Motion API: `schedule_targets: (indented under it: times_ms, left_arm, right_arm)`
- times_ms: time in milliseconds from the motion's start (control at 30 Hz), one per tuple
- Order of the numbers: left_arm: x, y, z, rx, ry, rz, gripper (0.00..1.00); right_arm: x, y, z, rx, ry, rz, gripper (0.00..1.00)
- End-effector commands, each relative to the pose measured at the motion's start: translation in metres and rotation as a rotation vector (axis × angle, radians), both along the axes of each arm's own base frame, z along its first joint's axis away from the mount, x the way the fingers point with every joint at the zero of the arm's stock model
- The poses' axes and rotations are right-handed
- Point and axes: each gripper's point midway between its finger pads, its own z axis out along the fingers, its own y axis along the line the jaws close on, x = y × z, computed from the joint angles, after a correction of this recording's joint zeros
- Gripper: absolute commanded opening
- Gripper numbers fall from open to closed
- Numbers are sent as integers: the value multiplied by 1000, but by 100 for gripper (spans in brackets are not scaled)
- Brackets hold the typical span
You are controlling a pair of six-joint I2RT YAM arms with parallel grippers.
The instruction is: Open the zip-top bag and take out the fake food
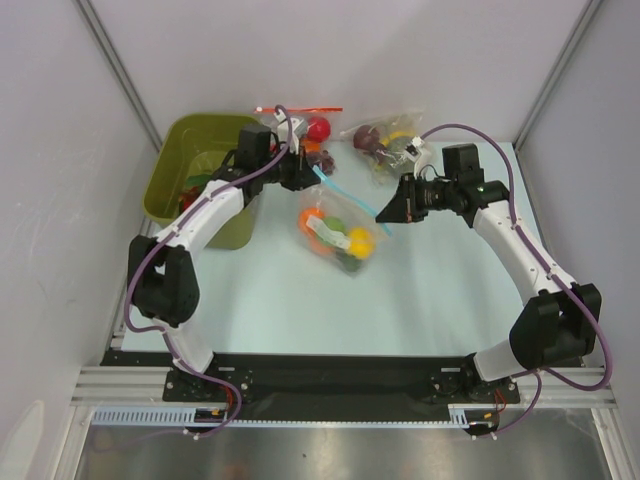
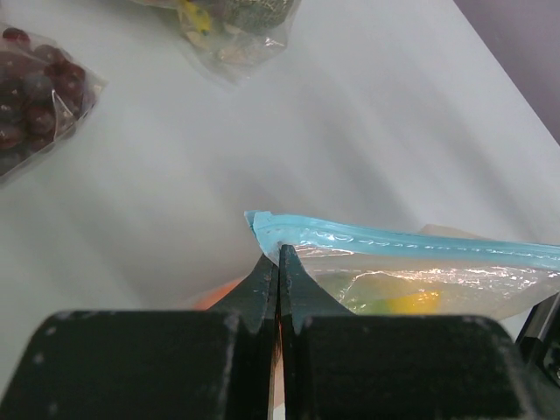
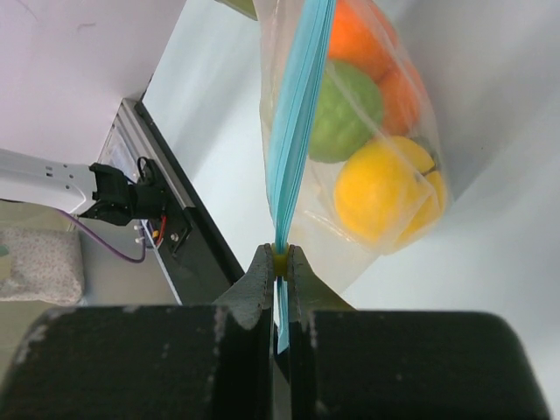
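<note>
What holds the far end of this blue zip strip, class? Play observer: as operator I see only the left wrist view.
Observer: The right claw is shut on the far end of the clear crinkly zip-top bag's light-blue zip strip.
Operator: What fruit sits inside?
Observer: A glossy light-green plastic fruit lies between an orange fruit and a yellow fruit.
Operator: What stands beside the left arm?
Observer: An olive-green plastic bin, at the table's left edge.
</note>
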Motion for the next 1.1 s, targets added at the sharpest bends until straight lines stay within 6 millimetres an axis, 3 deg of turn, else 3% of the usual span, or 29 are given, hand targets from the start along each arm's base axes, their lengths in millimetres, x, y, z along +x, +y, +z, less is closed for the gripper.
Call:
schedule_targets:
  times_ms: [0, 300, 467, 533, 567, 667, 900, 1067]
  left_arm:
    - [29, 47, 14, 63, -111, 156, 0]
    - [32, 69, 6, 77, -102, 197, 0]
    - [25, 57, 12, 34, -128, 110, 0]
    - [11, 40, 22, -35, -151, -2, 0]
    - [6, 34, 28, -75, -177, -43, 0]
    - [-13, 18, 44, -158, -195, -165, 0]
    - [-51, -3, 61, -276, -144, -384, 0]
    - [-62, -6, 67, -297, -145, -426, 0]
  right_arm:
    - [-18, -5, 14, 8, 1, 16, 0]
    - [-22, -9, 10, -25, 23, 10, 0]
    - [-20, -9, 11, -34, 25, 7, 0]
    - [-18, -7, 12, -34, 22, 6, 7]
    - [-15, -5, 17, -33, 8, 6, 25]
    - [-9, 1, 26, -25, -6, 14, 56]
    - [13, 7, 54, 8, -85, 0, 63]
    - [36, 14, 53, 31, -105, -43, 63]
